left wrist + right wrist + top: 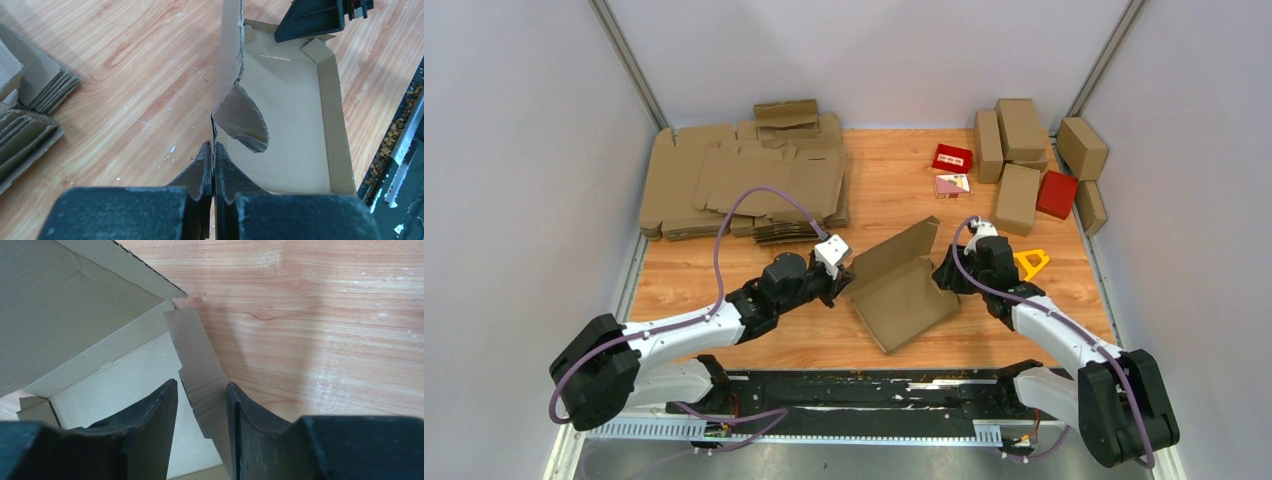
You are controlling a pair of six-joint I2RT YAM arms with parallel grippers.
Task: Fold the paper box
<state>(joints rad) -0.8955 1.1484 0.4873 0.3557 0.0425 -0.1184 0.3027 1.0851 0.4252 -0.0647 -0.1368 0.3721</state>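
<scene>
The paper box (902, 288) lies mid-table, a shallow brown cardboard tray with its lid panel raised at the back. My left gripper (837, 277) is at its left side. In the left wrist view it (213, 150) is shut on the raised lid panel, with a rounded tab (242, 120) curling inward over the box floor (290, 110). My right gripper (946, 275) is at the box's right corner. In the right wrist view it (201, 385) is open, with a narrow side flap (197, 355) standing between the jaws and leaning on the right finger (240, 415).
A pile of flat brown blanks (744, 180) fills the back left. Finished brown boxes (1014, 150) and red boxes (1056, 193) stand at the back right. A yellow piece (1031, 262) lies beside the right arm. A black rail (874, 390) runs along the near edge.
</scene>
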